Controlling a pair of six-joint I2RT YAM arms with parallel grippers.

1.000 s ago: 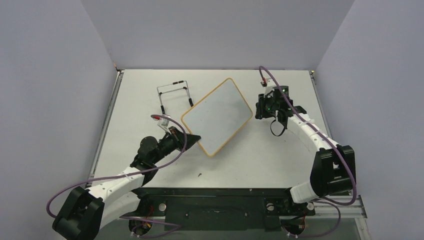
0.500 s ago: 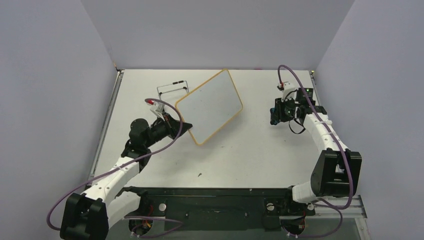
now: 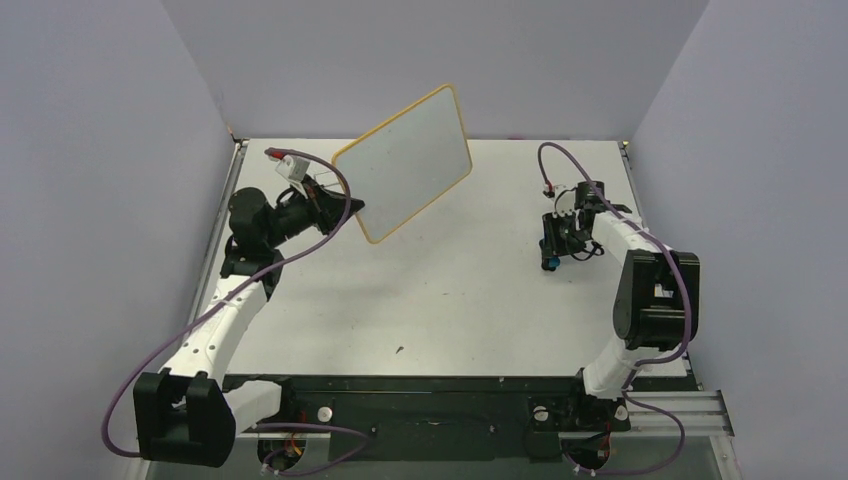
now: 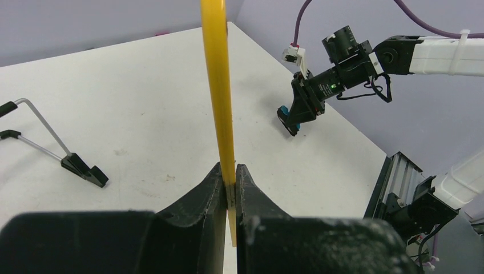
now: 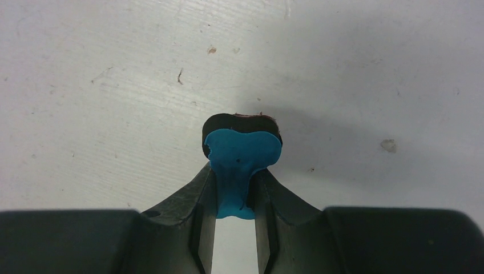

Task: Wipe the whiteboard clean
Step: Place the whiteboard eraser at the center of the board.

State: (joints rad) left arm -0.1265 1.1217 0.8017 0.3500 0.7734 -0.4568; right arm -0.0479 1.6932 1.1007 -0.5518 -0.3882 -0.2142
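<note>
Two thin grips are all I have to work with. My left jaws are clamped on the yellow frame edge of the whiteboard (image 4: pixel 220 85), pinching only a sliver of it near a lower corner. The board rises away from that pinch, tilted and lifted clear of the surface (image 3: pixel 450 300), over its far left part. From overhead its face looks white, and I can't make out any marks at this size. With so much board hanging beyond so small a hold, I judge it could pivot in the pinch or slide out. Any push near its far end would lever it hard.

My right jaws are closed on the narrow waist of the blue eraser (image 5: pixel 240 165), its dark pad pointing down at the surface on the right side. I can't tell whether the pad touches. That hold looks shallow too, so the eraser may twist once it starts to drag.

Eraser and board are well apart, so the arms must converge. If I misread the tilt, the eraser meets an edge instead of wiping flat. The silver wire stand (image 4: pixel 57 142) lies on the surface near the left arm, and a lowered board could catch on it.
</note>
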